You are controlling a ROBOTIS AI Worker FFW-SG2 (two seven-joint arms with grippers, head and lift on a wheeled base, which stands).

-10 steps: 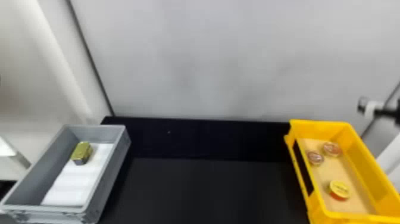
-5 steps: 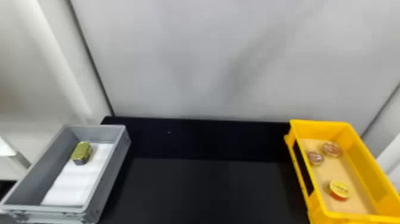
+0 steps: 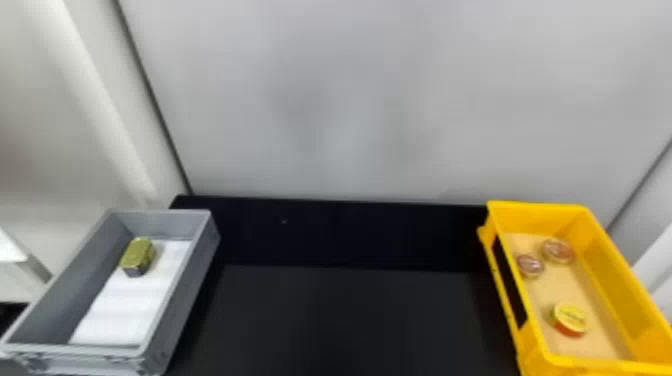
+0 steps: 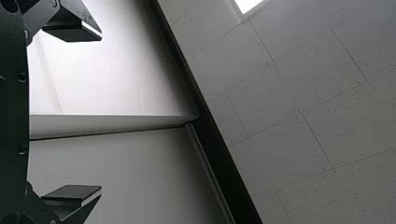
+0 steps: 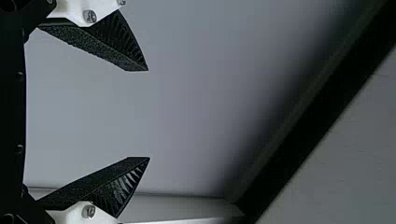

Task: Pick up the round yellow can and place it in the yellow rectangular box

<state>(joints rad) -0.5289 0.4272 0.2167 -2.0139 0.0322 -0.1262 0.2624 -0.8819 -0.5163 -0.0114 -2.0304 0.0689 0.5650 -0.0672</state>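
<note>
yellow plastic on my right in the head view: the yellow rectangular box (image 3: 610,270), its near right part cut off by the picture's edge. the round yellow can (image 3: 570,319) is inside it, toward the near end, apart from the walls. i see its yellow top and a strip of red-orange side, but the print is a smear to me. farther back in the same box are two reddish round tins, one (image 3: 530,266) near the left wall, the other (image 3: 557,251) just beside it; whether they touch, i can't make out.

to my left, the grey box (image 3: 200,260) loses its near edge at the frame. a gold-green tin (image 3: 137,255) sits toward its far end and hides part of the white sheet (image 3: 125,305).

in the left wrist view, my left gripper (image 4: 101,112) has its fingers spread wide with nothing between them, the upper one clipped by the frame. my right gripper (image 5: 149,114) is parted and empty too, its finger bases partly cut off. beyond the left one, a bright light panel (image 4: 250,3) is cropped at the edge.
</note>
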